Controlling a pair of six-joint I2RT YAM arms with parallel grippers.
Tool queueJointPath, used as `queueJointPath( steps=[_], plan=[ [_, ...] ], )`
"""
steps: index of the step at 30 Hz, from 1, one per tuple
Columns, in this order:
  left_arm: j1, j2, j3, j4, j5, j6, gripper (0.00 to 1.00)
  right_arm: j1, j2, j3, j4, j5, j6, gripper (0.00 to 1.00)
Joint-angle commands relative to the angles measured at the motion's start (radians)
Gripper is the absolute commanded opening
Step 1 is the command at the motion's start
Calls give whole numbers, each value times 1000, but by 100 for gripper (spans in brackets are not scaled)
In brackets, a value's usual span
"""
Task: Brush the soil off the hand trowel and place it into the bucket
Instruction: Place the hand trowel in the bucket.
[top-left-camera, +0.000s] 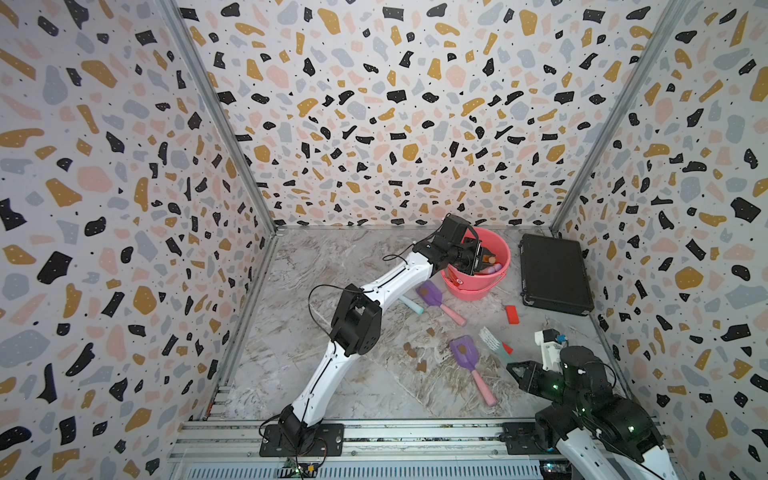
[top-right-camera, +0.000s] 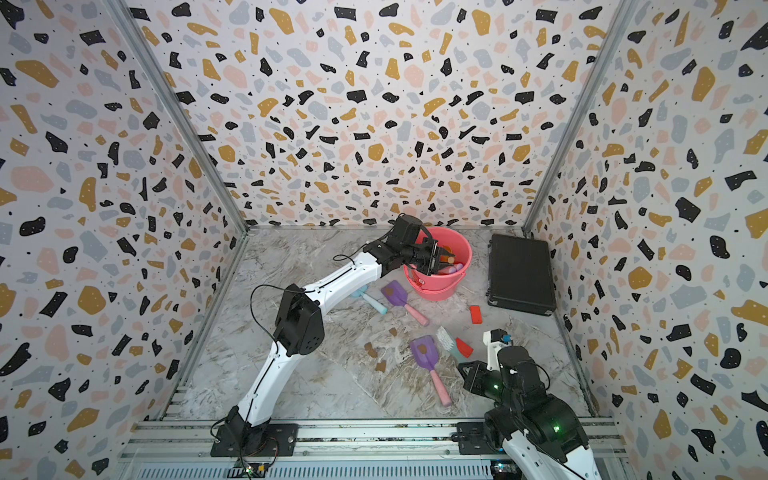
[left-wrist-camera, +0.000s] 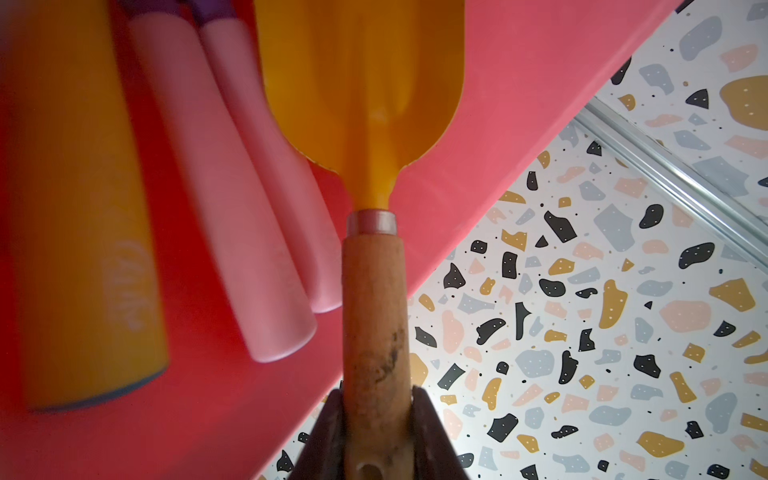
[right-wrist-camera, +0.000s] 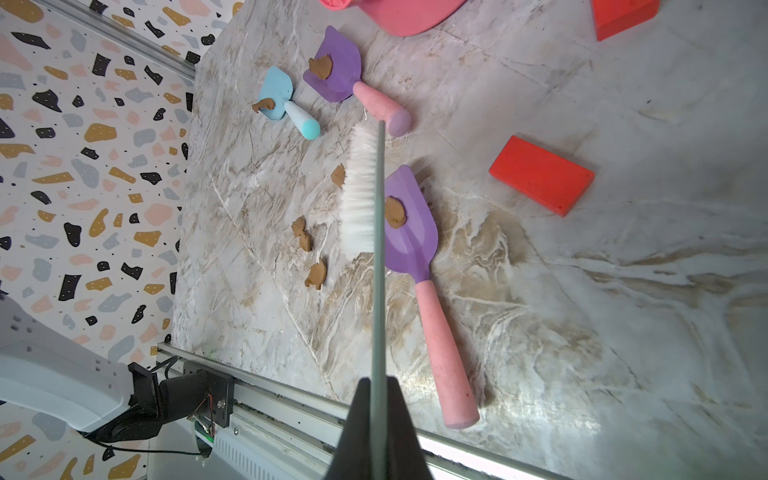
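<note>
- The left gripper (left-wrist-camera: 376, 392) is clenching the wooden handle of the yellow trowel (left-wrist-camera: 372, 270). Its blade is pointing down into the coral-pink bucket (top-left-camera: 469, 291), which is standing far and right of centre on the table (top-left-camera: 332, 270), just left of the black case (top-left-camera: 552, 270). No soil is showing on the visible part of that blade.
- The right gripper (right-wrist-camera: 378, 380) is pinching the brush (right-wrist-camera: 361, 195) by its thin grey spine. The white bristles are hanging near the blade of the near purple trowel (right-wrist-camera: 411, 241); whether they are touching it I cannot tell.
- Risk, as I am judging it: handles are crowding the bucket, so a released trowel could be catching on them and tipping out over the rim. The left wrist is sitting close to that rim, so a careless retreat could be dragging or toppling the bucket.
- Counting trowels: one yellow in the grip, while the near purple trowel, the far purple trowel (right-wrist-camera: 345, 79) and the light-blue trowel (right-wrist-camera: 278, 89) are lying on the table. Inside the bucket, two pink handles (left-wrist-camera: 232, 208) and one orange handle (left-wrist-camera: 83, 208) are showing.
- Counting soil (right-wrist-camera: 395, 212): seven blobs, one sitting on each of the three lying blades and four lying loose on the table left of the near purple trowel.
- Also one brush, one bucket, one case and two red blocks (right-wrist-camera: 540, 180).
</note>
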Motion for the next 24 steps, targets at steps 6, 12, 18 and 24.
queueJointPath(
  steps=[6, 12, 18, 24],
  plan=[
    [-6, -14, 21, -34, -9, -18, 38, 2, 0, 46, -24, 18, -28, 0],
    [-9, -36, 25, -45, -26, -1, 54, 3, -11, 61, -39, 32, -34, 0],
    [-16, -93, 90, -127, -74, 99, 75, 3, -5, 98, -55, 57, -59, 0],
    [-31, -228, 151, -271, -186, 336, 82, 4, 33, 144, -46, 86, -105, 0]
  ],
)
